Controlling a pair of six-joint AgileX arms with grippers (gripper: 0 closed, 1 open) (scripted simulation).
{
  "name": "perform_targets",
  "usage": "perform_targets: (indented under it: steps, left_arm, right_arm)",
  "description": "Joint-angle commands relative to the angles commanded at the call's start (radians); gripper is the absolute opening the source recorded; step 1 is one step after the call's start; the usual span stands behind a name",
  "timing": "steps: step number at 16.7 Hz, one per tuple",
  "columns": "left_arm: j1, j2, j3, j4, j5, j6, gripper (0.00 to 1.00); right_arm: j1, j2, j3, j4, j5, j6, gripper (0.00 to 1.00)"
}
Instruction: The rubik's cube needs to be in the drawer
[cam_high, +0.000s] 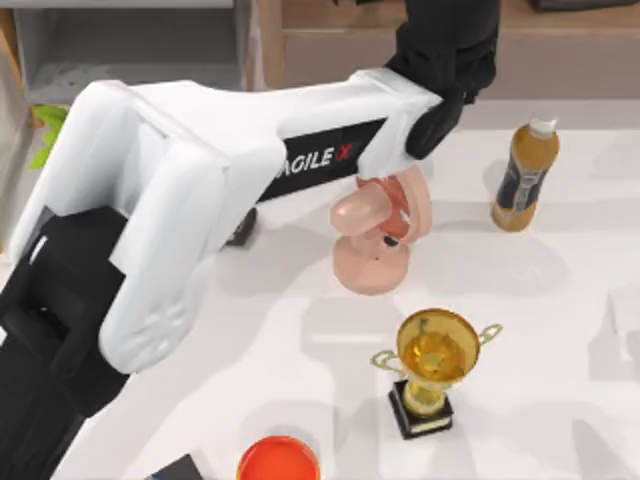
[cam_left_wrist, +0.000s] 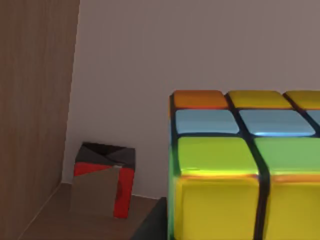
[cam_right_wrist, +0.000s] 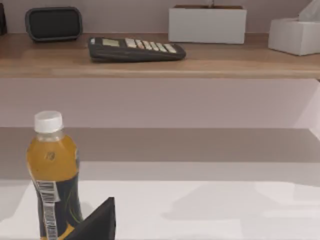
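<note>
The rubik's cube (cam_left_wrist: 235, 170) shows close up in the left wrist view, with yellow, green, blue and orange tiles between black lines. It hangs in front of a pale wall beside a wooden side panel (cam_left_wrist: 35, 100). My left gripper (cam_high: 450, 45) is shut on it, reaching over the table's far edge at the back right, above the brown shelf. The cube is hidden under the wrist in the top view. The drawer (cam_high: 130, 50), grey inside, stands open at the back left, well apart from that gripper. A dark fingertip (cam_right_wrist: 97, 222) of my right gripper shows near the bottle.
An orange bottle (cam_high: 523, 175) stands at the back right, a pink fan-like object (cam_high: 375, 225) mid-table, a gold trophy (cam_high: 435, 365) nearer the front, a red bowl (cam_high: 279, 462) at the front edge. A red and black box (cam_left_wrist: 105, 180) sits in the shelf corner. A calculator (cam_right_wrist: 135, 49) lies on the shelf.
</note>
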Motion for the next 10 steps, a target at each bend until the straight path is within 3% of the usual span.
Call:
perform_targets:
  steps: [5,10]
  left_arm:
    - [-0.001,0.002,-0.124,-0.054,0.062,0.022,0.0]
    - [0.002,0.002,-0.126,-0.063,0.068,0.028,0.0]
  right_arm:
    - [0.0,0.0,0.0,0.0,0.0,0.0,1.0]
    - [0.0,0.0,0.0,0.0,0.0,0.0,1.0]
